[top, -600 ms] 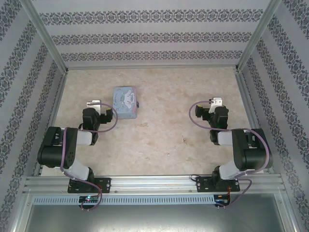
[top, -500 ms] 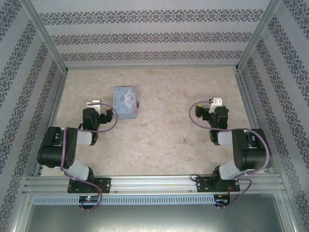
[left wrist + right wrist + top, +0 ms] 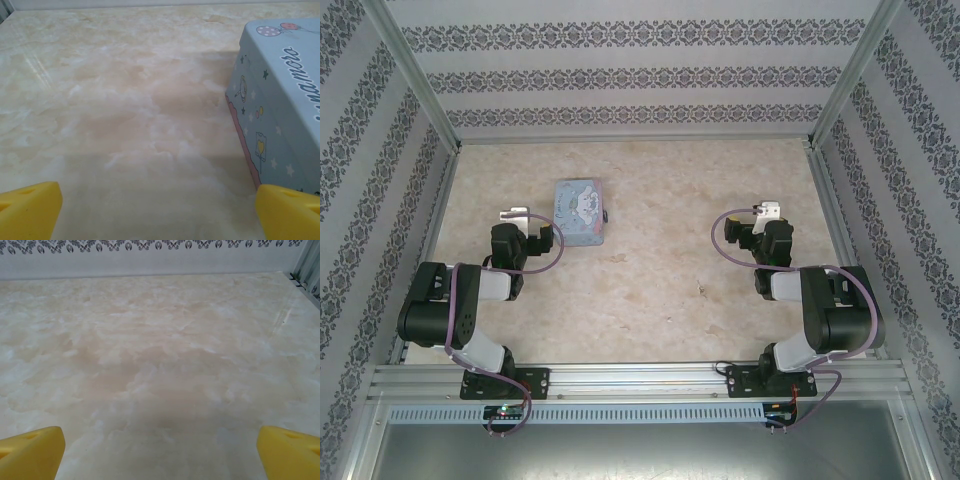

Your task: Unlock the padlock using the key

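The padlock (image 3: pixel 608 214) shows from above as a tiny dark spot touching the right side of a pastel-blue tin box (image 3: pixel 579 212). It lies on the left half of the bench (image 3: pixel 660 170), about midway between the near and far edges. It is too small to tell how its shackle stands. The tin box lies flat with its printed lid up, turned slightly off square to the bench edges. In the left wrist view the box (image 3: pixel 280 100) rises at the right, its side printed with stars, balloons and a pink band along the bottom.

The left end effector (image 3: pixel 513 214) sits just left of the box, apart from it, pointing toward the far wall. Its jaws stand wide open and empty. Its 2 yellow fingertips (image 3: pixel 30 210) lie at the lower corners of the left wrist view with bare marbled bench between them, the right one close to the box's near corner.

The right end effector (image 3: pixel 766 210) sits on the right half of the bench, well apart from the box and padlock, also pointing far. Its jaws are spread wide and empty, with 2 yellow fingertips (image 3: pixel 32 447) at the lower corners of the right wrist view over bare bench.

A small speck (image 3: pixel 701 290) lies near the middle of the bench between the 2 arms, too small to identify. Patterned walls (image 3: pixel 640 75) enclose the left, right and far sides, and a metal rail (image 3: pixel 640 380) at the near edge carries both arm bases.
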Action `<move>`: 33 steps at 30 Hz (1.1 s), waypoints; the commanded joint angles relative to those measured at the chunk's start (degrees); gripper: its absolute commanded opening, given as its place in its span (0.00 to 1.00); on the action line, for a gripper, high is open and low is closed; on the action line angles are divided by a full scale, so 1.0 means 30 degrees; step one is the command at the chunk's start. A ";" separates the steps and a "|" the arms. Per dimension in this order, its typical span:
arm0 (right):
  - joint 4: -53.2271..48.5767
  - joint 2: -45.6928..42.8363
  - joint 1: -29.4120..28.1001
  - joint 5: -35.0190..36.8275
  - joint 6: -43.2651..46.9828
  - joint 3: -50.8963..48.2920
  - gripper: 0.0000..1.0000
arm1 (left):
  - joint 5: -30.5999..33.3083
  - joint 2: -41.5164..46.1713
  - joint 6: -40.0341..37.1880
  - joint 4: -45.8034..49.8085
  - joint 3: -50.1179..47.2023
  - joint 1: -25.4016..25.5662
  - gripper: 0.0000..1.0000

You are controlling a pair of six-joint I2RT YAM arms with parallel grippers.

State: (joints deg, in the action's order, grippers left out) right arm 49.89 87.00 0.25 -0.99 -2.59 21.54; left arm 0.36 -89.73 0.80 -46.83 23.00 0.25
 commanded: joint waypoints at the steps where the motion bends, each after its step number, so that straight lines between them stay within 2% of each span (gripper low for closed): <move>1: 0.0129 -0.0181 0.0091 -0.0417 0.0153 0.0342 0.98 | -0.0408 0.0087 -0.0149 -0.0138 0.0301 -0.0084 0.99; 4: 0.0312 -0.0234 0.0092 -0.0317 0.0134 0.0207 0.98 | -0.0954 0.0091 -0.0266 -0.0031 0.0361 -0.0186 0.99; 6: -0.0059 -0.1014 0.0106 0.0730 -0.0361 0.0279 0.98 | -0.0670 0.0405 -0.0195 0.0103 0.0271 -0.0168 0.99; 10: -0.6421 -0.4275 0.0161 0.1873 -0.1314 0.1961 0.98 | 0.1001 0.2263 0.0608 0.3938 0.1353 -0.0186 0.99; 12: -0.8466 -0.5201 0.0440 0.1646 -0.3152 0.2838 0.98 | 0.1515 0.2759 0.1204 0.6331 0.2375 -0.0259 0.99; 15: -1.2674 -0.5716 0.0703 0.2142 -0.6493 0.4758 0.98 | 0.2039 0.3281 0.1882 0.8494 0.3204 -0.0260 0.99; 18: -1.5525 -0.5077 0.0832 0.0795 -0.7143 0.6542 0.98 | 0.2031 0.3574 0.3352 1.1591 0.4972 -0.0475 0.99; 20: -1.6290 -0.4726 0.0712 -0.0449 -0.7186 0.6918 0.98 | 0.1170 0.3164 0.4632 1.4607 0.7000 -0.0718 0.99; 22: -1.6119 -0.4684 0.0427 -0.2413 -0.7033 0.6596 0.98 | -0.0704 0.2220 0.5353 1.6852 0.9208 -0.0845 1.00; 26: -1.6627 -0.4524 -0.0916 -0.5055 -0.7885 0.6450 0.98 | -0.4061 0.0070 0.6292 1.8617 1.2392 -0.0846 1.00; 33: -1.7476 -0.4994 -0.4361 -0.4854 -1.0565 0.6189 0.96 | -0.5886 -0.3801 0.8239 2.0972 1.6803 -0.0846 1.00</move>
State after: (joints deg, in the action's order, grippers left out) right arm -0.56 73.25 -10.22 -13.80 -29.30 40.80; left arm -12.60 -98.15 21.52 7.92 69.78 -1.96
